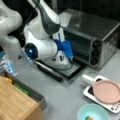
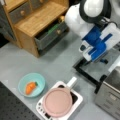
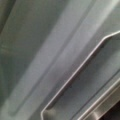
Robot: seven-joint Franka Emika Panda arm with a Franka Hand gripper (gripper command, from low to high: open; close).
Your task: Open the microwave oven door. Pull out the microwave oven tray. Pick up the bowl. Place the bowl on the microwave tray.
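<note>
End effector (image 1: 70, 58), opening hidden, hangs over the lowered microwave oven door (image 1: 71, 70); the tray lies beyond, inside the microwave oven (image 1: 96, 35), long axis across the mouth.

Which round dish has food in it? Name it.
The teal bowl, holding a carrot; the pink pan on the white stove is bare.

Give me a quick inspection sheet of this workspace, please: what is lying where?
Surface: grey tabletop.
Job's things: stainless-steel microwave oven; its dark glass door folded down open; light teal bowl on the table, holding an orange carrot.
Clutter: flat pink pan on a white rectangular stove; wooden drawer cabinet, one drawer open.
Grippers: blue gripper low over the open door.
Cables: black cable at the gripper.
Surroundings: nothing seen.
</note>
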